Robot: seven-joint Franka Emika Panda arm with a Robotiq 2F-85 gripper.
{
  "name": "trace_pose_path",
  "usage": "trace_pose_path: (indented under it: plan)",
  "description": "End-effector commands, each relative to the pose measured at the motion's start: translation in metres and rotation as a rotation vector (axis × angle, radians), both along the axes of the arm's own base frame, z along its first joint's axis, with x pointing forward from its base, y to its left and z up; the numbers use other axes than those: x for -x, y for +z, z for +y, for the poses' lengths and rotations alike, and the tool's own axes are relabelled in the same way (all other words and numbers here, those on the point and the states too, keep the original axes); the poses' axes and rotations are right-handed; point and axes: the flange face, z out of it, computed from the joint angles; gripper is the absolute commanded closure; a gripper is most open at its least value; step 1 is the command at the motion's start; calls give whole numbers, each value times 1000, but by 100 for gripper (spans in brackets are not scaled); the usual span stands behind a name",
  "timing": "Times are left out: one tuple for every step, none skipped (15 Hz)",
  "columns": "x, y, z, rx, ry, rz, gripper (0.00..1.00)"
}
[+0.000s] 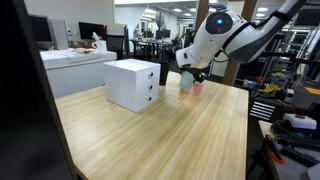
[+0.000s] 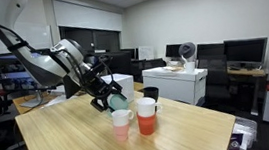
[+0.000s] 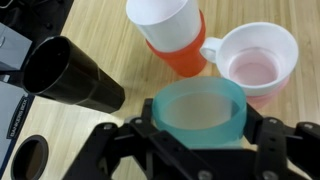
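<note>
Holding a teal cup (image 3: 197,115) aloft in the claw (image 3: 198,140), just above a cluster of cups near the tabletop's (image 1: 170,135) far edge.
The jaws look clamped on the cup's sides. The step in hand seems to be the carry, and any next move calls for a steady hold and clearance from the pink cup (image 3: 255,62), the orange cup (image 3: 180,50) and the black cup (image 3: 70,75) close by. The teal cup's mouth faces up toward the wrist, its long axis tilted off upright.
</note>
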Motion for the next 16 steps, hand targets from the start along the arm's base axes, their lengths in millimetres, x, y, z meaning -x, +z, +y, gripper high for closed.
trace_pose_path:
  plan:
    - [8, -3, 6, 72, 41, -15, 45]
    - [9, -4, 9, 87, 54, -17, 45]
    - [10, -6, 11, 99, 64, -19, 45]
    - [11, -7, 13, 109, 73, -21, 45]
    - [12, -9, 16, 122, 81, -21, 45]
    - [14, -12, 18, 135, 86, -23, 45]
    - [15, -14, 21, 146, 86, -25, 45]
    - [16, -16, 24, 156, 86, -29, 45]
    - [18, -18, 27, 171, 86, -38, 45]
    - [20, -21, 31, 184, 84, -53, 45]
    - [21, -23, 34, 196, 88, -75, 45]
    - [23, -25, 38, 208, 91, -93, 45]
    - [25, -27, 41, 216, 94, -109, 45]
    - [27, -30, 44, 225, 97, -126, 45]
    - [28, -32, 46, 235, 101, -135, 45]
    - [30, -34, 47, 250, 103, -144, 45]
